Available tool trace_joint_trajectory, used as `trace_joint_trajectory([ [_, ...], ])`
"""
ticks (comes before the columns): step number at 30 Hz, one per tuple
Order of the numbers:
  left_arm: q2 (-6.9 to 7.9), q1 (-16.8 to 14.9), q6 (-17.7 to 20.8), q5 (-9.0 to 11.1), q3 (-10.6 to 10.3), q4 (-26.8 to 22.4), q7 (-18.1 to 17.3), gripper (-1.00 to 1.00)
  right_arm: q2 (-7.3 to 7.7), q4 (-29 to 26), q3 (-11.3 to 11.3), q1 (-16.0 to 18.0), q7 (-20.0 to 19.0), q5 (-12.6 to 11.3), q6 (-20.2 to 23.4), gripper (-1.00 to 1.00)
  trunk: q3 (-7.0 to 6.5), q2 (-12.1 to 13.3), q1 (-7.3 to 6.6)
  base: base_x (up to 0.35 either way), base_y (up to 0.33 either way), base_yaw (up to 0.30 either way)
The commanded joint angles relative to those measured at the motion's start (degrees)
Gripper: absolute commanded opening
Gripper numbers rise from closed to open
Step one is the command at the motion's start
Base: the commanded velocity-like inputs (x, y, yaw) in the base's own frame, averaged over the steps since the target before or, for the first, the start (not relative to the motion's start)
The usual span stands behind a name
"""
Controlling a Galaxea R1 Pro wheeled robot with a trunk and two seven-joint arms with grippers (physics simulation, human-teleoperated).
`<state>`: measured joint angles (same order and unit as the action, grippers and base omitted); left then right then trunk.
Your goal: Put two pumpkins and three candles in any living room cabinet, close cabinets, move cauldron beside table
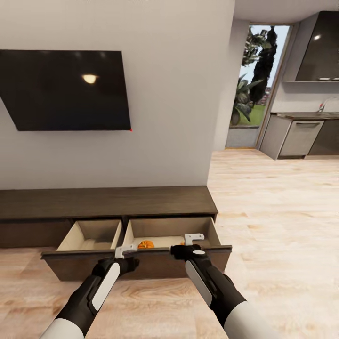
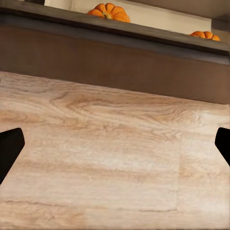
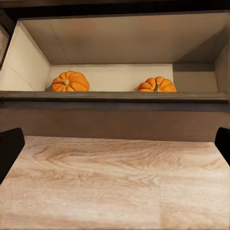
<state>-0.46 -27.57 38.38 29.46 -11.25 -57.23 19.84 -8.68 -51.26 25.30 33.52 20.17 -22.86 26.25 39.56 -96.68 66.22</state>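
Observation:
The long dark-brown cabinet (image 1: 108, 201) stands against the wall with two drawers pulled out. Two orange pumpkins (image 3: 70, 81) (image 3: 157, 85) rest on the pale floor of the right drawer (image 1: 172, 230). One pumpkin (image 1: 146, 244) is plain in the head view, while my right arm mostly covers the other. My left gripper (image 1: 126, 250) hovers open in front of the drawer front, nothing between its fingers (image 2: 9, 148). My right gripper (image 1: 194, 238) is open and empty at the drawer's front edge, fingers (image 3: 9, 148) spread wide. The candles, cauldron and table are out of view.
The left drawer (image 1: 92, 234) is open with nothing visible inside. A black TV (image 1: 66, 89) hangs above the cabinet. Light wood floor (image 1: 282, 212) stretches right toward a kitchen with grey units (image 1: 301, 136) and a glass door (image 1: 256, 80).

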Motion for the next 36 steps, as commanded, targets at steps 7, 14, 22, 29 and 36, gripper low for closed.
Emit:
trace_joint_trajectory([
  [7,0.02,-0.03,0.12,0.52,-0.09,-0.07,0.55,1.0,0.05,0.01,0.19,0.05,0.57,-0.6,0.12,1.0,0.06,-0.03,-0.02,-0.158,0.0,0.0],
  [14,-0.04,-0.03,0.07,0.52,-0.09,-0.07,0.55,1.0,0.04,0.07,0.19,0.05,0.57,-0.6,0.12,1.0,0.59,-1.23,0.64,-0.101,0.0,0.0],
  [22,-0.03,-0.03,0.04,0.44,-0.13,-0.02,0.63,1.0,0.04,0.24,0.22,0.05,0.57,-0.6,0.12,1.0,2.03,-4.44,2.39,-0.009,0.0,0.0],
  [29,0.16,-0.03,-0.1,0.42,-0.18,0.02,0.8,1.0,-0.01,0.31,0.37,0.05,0.57,-0.6,0.12,1.0,3.29,-7.25,3.93,0.0,0.0,0.0],
  [36,0.42,-0.03,-0.2,0.28,-0.15,0.02,0.88,1.0,0.06,0.64,0.89,0.05,0.55,-0.6,0.2,1.0,4.54,-10.06,5.47,0.0,0.0,0.0],
])
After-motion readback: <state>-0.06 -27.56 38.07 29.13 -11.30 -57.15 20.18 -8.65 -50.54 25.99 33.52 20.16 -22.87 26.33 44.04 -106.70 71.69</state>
